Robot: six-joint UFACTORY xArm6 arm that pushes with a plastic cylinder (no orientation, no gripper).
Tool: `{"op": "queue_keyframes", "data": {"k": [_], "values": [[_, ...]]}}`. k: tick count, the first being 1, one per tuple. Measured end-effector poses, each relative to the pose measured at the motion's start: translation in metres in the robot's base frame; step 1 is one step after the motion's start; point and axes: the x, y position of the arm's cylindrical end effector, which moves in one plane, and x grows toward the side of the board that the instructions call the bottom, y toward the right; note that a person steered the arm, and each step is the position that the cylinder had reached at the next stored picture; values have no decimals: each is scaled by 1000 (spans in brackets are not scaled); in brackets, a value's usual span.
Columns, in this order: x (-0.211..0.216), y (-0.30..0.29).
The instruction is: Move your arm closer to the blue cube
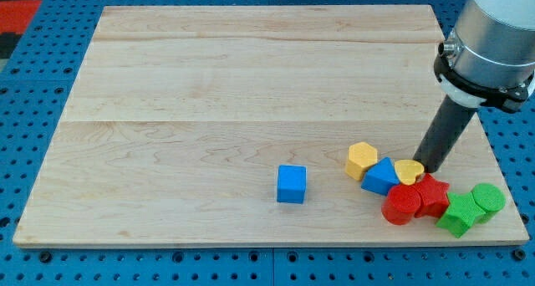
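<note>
Tip (pixel 430 166) touches yellow heart block (pixel 409 171) at cluster on view's right; rod only, no pincer, holds nothing. Blue cube (pixel 292 184) sits alone near bottom centre, well apart to tip's left.

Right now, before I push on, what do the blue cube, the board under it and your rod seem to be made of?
The blue cube looks like painted wood or plastic: flat, even colour, matte faces, crisp edges; I cannot tell which. The pale wooden board shows grain lines and plank seams, with a smooth finish. My dark rod, ending at my tip, looks matte black, perhaps plastic or metal.
</note>
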Motion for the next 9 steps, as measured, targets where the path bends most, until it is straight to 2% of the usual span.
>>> {"op": "queue_keyframes", "data": {"k": [1, 2, 4, 5, 6, 7, 9], "values": [[-14, -7], [-72, -28], [-57, -119], [-63, -157], [-36, -220], [3, -248], [23, -239]]}}
